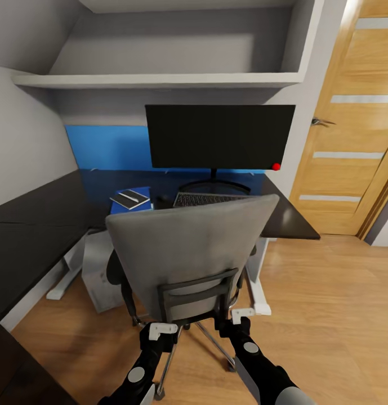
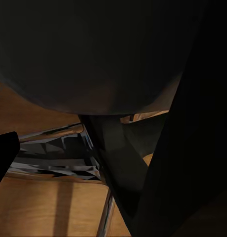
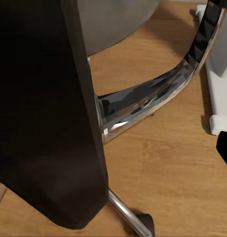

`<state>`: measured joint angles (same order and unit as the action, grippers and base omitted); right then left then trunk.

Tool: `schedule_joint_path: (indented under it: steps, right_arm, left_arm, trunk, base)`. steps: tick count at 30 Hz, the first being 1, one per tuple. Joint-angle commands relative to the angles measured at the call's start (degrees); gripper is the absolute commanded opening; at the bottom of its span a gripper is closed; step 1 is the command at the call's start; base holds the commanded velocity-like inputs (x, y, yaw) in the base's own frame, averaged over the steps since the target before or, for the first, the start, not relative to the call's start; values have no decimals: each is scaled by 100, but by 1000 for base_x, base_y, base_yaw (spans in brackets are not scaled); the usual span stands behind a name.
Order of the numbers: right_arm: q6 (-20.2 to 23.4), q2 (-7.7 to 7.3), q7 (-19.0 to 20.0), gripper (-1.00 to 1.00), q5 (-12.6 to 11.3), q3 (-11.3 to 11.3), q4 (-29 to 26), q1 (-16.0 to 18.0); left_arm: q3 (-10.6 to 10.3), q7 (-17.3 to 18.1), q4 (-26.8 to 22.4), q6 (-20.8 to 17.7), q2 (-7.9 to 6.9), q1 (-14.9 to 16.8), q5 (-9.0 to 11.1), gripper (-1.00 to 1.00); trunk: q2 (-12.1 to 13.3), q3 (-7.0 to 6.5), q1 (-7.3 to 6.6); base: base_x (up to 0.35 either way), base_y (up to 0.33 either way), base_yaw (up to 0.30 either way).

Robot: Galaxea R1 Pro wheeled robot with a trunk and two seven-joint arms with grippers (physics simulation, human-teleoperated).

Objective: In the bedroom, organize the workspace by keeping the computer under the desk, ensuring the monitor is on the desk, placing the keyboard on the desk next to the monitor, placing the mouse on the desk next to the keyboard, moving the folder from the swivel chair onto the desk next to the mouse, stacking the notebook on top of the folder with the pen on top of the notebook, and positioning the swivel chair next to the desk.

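The swivel chair stands on the wooden floor right in front of the desk, with its grey back facing the camera. Its shiny legs show up close in the right wrist view. The left tool and the right tool are both low behind the chair, near the bottom of its back. I cannot tell if either tool is wide, narrow or holding something.

On the desk, the monitor stands at the back, in front of a blue wall panel. The keyboard lies just in front of the monitor's stand. To the left of the keyboard lies the blue folder, with the dark notebook on top of it and the white pen on the notebook. The white computer sits on the floor under the desk, left of the chair. A wooden door is at the right.
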<state>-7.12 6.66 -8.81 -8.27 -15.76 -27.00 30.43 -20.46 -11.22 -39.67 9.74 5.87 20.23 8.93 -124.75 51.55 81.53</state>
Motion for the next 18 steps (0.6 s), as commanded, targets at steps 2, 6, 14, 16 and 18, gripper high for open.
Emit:
schedule_joint_path:
  steps: [2,6,14,16,18]
  right_arm:
    - [-28,-6,-53,100,-70,-41,9,3]
    - [-26,-7,-52,100,-70,-41,11,4]
    - [-26,-7,-52,100,-70,-41,11,5]
    - [-26,-7,-51,100,-70,-41,11,3]
    - [-28,-7,-51,100,-70,-41,11,6]
  left_arm:
    - [-33,-47,4,34,-7,8,65,100]
    - [-37,-47,4,36,-7,8,65,100]
    - [-37,-40,4,35,-7,8,65,100]
    - [-37,-39,4,31,-7,8,65,100]
    - [-37,-39,1,29,-7,8,65,100]
  trunk:
    - [-1,4,3]
    - [-1,4,3]
    - [-1,4,3]
    - [-1,4,3]
    - [-1,4,3]
  base:
    - [140,0,0]
    - [-53,0,0]
    - [-296,-14,0]
    - [-331,-85,0]
    - [-335,-114,0]
